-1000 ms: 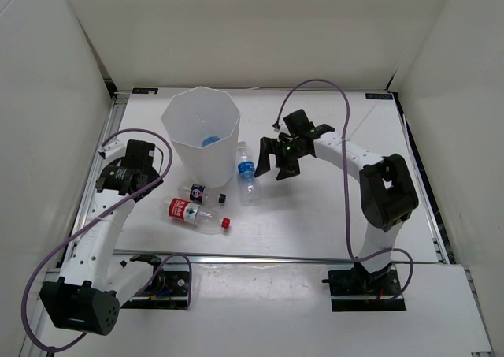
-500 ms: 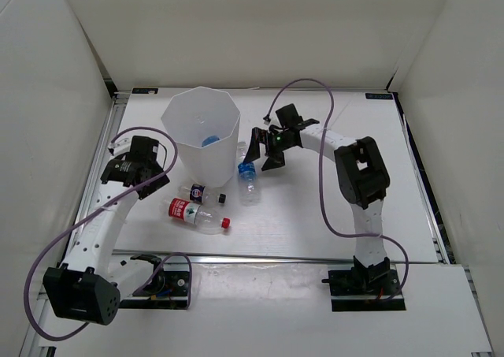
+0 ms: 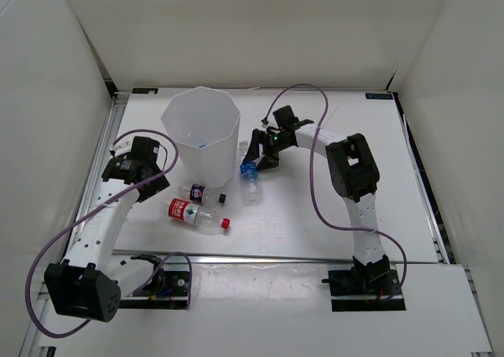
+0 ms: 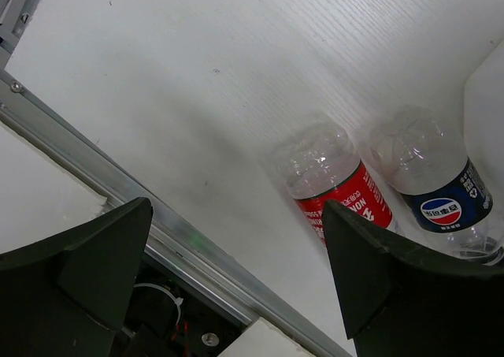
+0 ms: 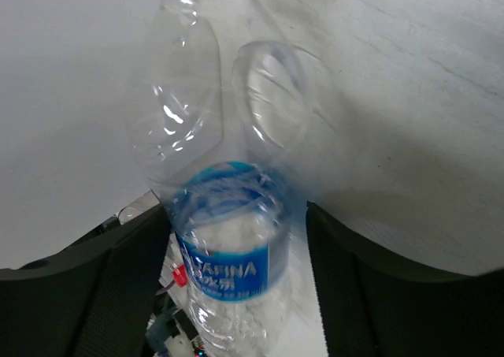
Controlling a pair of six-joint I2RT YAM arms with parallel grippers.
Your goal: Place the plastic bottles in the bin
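The right claw (image 5: 236, 211) is spread astride a blue bottle (image 5: 228, 270). Only the top view places that bottle just right of the bin (image 3: 201, 156), at frame centre. The left claw (image 4: 236, 209) is spread. At the right of its view, a red bottle (image 4: 340, 190) and a dark bottle (image 4: 441, 195) are seen side by side.

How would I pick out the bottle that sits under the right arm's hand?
Find the tall white bin at the back of the table. Just right of it a clear bottle lies under the right hand. Its blue label sets it apart from the red-labelled bottle and the short dark-labelled bottle lying further left.
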